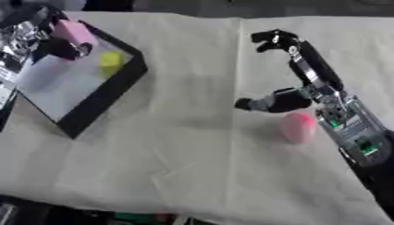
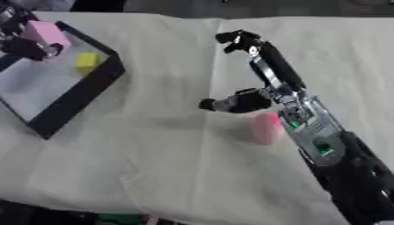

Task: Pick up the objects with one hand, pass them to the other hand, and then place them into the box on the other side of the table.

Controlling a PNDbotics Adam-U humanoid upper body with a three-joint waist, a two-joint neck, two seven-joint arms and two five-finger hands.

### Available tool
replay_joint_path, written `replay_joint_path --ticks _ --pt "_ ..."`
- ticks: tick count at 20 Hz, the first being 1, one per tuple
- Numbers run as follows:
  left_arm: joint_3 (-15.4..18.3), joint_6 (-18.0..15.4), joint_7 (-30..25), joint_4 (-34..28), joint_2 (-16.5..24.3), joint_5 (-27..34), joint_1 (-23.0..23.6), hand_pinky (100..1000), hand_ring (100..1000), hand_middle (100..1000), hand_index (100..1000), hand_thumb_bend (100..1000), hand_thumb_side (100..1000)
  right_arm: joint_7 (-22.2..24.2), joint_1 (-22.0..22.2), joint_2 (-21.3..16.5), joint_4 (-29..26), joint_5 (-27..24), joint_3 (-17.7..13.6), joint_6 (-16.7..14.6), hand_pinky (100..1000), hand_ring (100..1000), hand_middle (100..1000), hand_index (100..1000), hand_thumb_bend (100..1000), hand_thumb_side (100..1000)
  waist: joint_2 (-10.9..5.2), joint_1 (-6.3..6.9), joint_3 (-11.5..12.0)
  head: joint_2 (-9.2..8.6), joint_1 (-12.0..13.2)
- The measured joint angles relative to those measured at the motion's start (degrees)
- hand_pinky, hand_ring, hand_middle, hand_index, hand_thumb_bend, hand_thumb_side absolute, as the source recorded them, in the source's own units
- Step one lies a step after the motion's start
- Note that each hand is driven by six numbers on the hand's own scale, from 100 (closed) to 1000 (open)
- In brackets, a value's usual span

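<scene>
Pick-up step. Right hand (image 1: 301, 83) over cream cloth table (image 1: 192, 145), fingers bent, thumb spread, holding nothing. Rounded pink object (image 1: 298, 127) lies just beside palm, ungrasped. Left hand's fingers at black-rimmed box (image 1: 104, 94): curled on a pink block. Next: lower, close around pink object.

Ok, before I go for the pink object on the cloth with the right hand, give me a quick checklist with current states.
1. Right hand fingers bent, holding nothing: ok.
2. Pink egg-shaped object lying free on the cloth beside the right forearm, not grasped: ok.
3. Hand is over the object: not ok; fingertips reach beyond it, thumb just above it.
4. Left hand ready to receive: not ok; it is at the box, curled on a pink block.
5. Box has room: ok; yellow block inside, bare floor remains.
</scene>
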Motion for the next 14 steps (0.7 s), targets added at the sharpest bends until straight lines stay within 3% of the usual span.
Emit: replay_joint_path --ticks 3,4,5,8,14 --pt "0.1 -0.1 0.1 1.1 0.0 0.0 0.0 696 616 535 502 295 100 0.0 0.0 0.0 -0.1 0.0 0.0 0.0 827 738 772 861 815 297 0.0 0.0 -0.1 0.0 -0.2" --pt "0.1 -0.1 0.2 1.6 0.0 -0.1 0.0 714 647 570 633 395 178 0.0 0.0 0.0 -0.3 0.0 0.0 0.0 827 737 772 861 815 297 0.0 0.0 -0.1 0.0 -0.3" --pt "0.1 -0.2 0.4 2.0 0.0 -0.2 0.0 732 675 606 709 478 302 0.0 0.0 0.0 -0.3 -0.1 0.0 0.0 827 737 772 861 815 297 0.0 0.0 -0.2 0.0 -0.3" --pt "0.1 -0.5 1.4 3.3 -0.1 -1.0 0.0 793 748 696 801 693 517 0.0 0.0 0.0 -0.4 -0.2 0.0 0.0 827 737 772 861 815 298 0.04 0.0 -0.3 0.0 -0.6" --pt "0.2 -1.6 2.9 4.2 -0.1 -4.4 0.0 804 758 707 808 768 528 0.0 -0.1 0.0 -0.5 -0.5 0.0 0.0 826 737 772 861 814 297 0.27 0.0 -0.6 0.0 -1.3"
